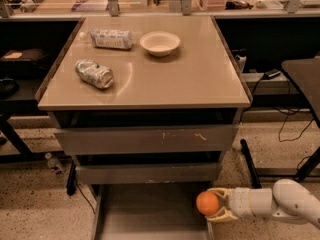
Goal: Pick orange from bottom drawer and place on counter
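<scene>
The orange [207,203] is a small bright-orange ball held between the pale fingers [218,216] of my gripper [212,204]. It hangs over the right edge of the open bottom drawer [145,214], a shallow grey tray pulled out at the cabinet's base. My white arm [280,204] reaches in from the lower right. The tan counter [170,79] lies well above, on top of the grey cabinet.
On the counter stand a white bowl [160,43], a crushed can [94,73] on its side and a lying plastic bottle [111,38]. Two wider grey drawers [145,140] are partly out. A dark table [304,79] stands to the right; cables run on the floor.
</scene>
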You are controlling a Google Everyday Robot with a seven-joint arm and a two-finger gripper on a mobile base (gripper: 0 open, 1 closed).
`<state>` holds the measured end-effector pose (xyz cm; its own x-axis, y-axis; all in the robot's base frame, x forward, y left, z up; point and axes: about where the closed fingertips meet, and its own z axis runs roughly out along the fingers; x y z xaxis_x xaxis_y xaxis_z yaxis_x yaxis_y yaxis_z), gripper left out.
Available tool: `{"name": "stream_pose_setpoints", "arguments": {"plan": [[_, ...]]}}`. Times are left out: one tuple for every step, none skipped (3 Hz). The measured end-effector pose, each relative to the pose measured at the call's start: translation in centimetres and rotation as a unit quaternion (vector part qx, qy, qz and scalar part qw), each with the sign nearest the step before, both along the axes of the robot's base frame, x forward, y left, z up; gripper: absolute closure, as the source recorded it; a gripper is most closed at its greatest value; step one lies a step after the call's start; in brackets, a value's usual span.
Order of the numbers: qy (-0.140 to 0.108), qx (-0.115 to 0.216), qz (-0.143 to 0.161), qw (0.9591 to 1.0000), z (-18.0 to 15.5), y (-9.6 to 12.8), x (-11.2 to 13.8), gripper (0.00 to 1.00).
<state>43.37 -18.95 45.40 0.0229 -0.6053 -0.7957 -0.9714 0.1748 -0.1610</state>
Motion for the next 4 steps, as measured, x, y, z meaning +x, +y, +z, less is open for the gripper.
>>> {"name": "stream_pose_setpoints", "arguments": {"plan": [[-0.006,0.004,-0.003,1.0000,0.7,0.1,0.0,1.00],[-0.038,0.006,0.022,0.9990,5.3,1.6,-0.7,1.00],[-0.082,0.006,0.059,0.9949,12.6,3.8,-1.4,1.00],[-0.124,0.004,0.089,0.9883,19.7,5.9,-1.6,1.00]]}}
